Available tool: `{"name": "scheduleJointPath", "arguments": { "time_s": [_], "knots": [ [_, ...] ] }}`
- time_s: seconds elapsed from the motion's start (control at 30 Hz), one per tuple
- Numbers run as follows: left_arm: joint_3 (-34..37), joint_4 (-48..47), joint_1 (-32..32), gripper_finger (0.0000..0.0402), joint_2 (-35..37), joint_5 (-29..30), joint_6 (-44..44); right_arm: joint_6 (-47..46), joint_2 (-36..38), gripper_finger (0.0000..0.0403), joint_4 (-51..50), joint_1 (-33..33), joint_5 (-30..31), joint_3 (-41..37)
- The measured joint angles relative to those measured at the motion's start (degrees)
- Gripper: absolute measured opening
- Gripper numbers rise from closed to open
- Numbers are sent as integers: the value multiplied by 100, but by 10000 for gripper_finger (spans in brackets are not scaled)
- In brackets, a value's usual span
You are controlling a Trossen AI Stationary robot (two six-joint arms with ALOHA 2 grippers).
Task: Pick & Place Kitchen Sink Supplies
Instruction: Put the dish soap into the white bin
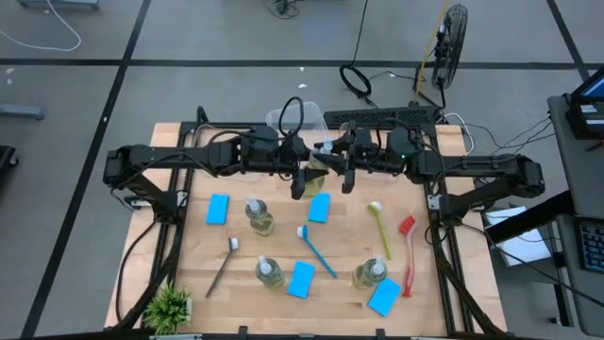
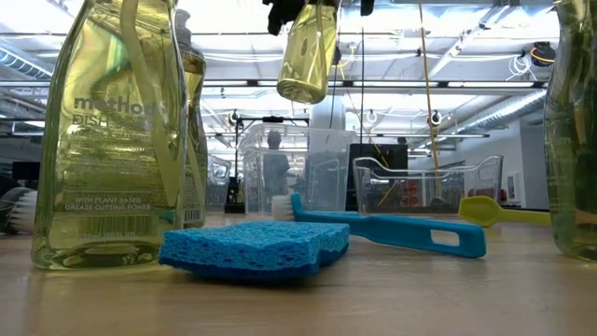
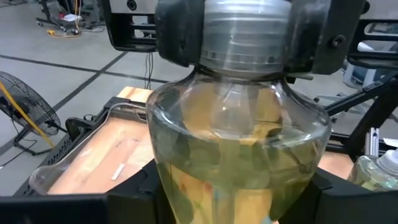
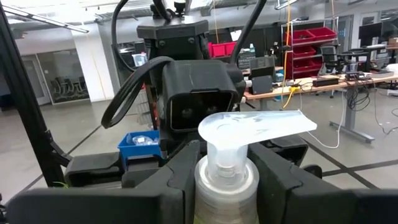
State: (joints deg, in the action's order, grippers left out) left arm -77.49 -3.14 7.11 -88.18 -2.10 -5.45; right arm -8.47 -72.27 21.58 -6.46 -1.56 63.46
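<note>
High view: both arms reach inward from the bench's (image 1: 283, 246) 9 and 3 o'clock sides, forearms nearly level, and meet near its 12 o'clock edge. Between them hangs one soap bottle (image 1: 316, 170), lifted clear of the wood. The left pincer (image 1: 302, 178) is part open around the bottle's body, and the right pincer (image 1: 332, 161) is clenched on its neck under the white pump.

Left wrist view looks straight at the held bottle's shoulder (image 3: 239, 143), with the right pincer's dark fingers (image 3: 180, 31) clamped on either side of the ribbed collar. Right wrist view shows that pincer's own fingers (image 4: 171, 177) pressed against the collar below the pump (image 4: 255, 127), and the left wrist facing it just behind.

Low view has the bottle (image 2: 306, 56) suspended at 12 o'clock, tilted slightly, high above a sponge (image 2: 252, 247) and the blue brush (image 2: 392, 229) lying on the bench.

On the bench, three more bottles stand: one left of centre (image 1: 257, 215), one toward 6 o'clock (image 1: 268, 272), one toward 5 o'clock (image 1: 370, 274). Four sponges lie around them, at 9 o'clock (image 1: 218, 209), centre (image 1: 319, 207), 6 o'clock (image 1: 301, 279) and 5 o'clock (image 1: 384, 297). The grey brush (image 1: 224, 266) lies at 7 o'clock, the yellow brush (image 1: 379, 229) and red brush (image 1: 408, 255) toward 4 o'clock.
</note>
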Motion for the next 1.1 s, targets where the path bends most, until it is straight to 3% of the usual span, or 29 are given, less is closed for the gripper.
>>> {"name": "scheduleJointPath", "arguments": {
  "time_s": [0.43,0.6,0.8,0.9,1.1],
  "knots": [
    [2,-132,139,208,-11,465,311,15,91,189,-92,-2,52,0],
    [10,-219,230,210,17,737,533,19,370,210,-788,-2,247,4],
    [14,-64,500,211,275,1968,668,-26,779,220,-1829,39,207,11],
    [4,73,703,212,416,2290,660,-31,977,221,-2170,20,303,11],
    [4,1233,1108,213,396,3075,655,-29,1180,215,-2846,26,447,-1]
  ]
}}
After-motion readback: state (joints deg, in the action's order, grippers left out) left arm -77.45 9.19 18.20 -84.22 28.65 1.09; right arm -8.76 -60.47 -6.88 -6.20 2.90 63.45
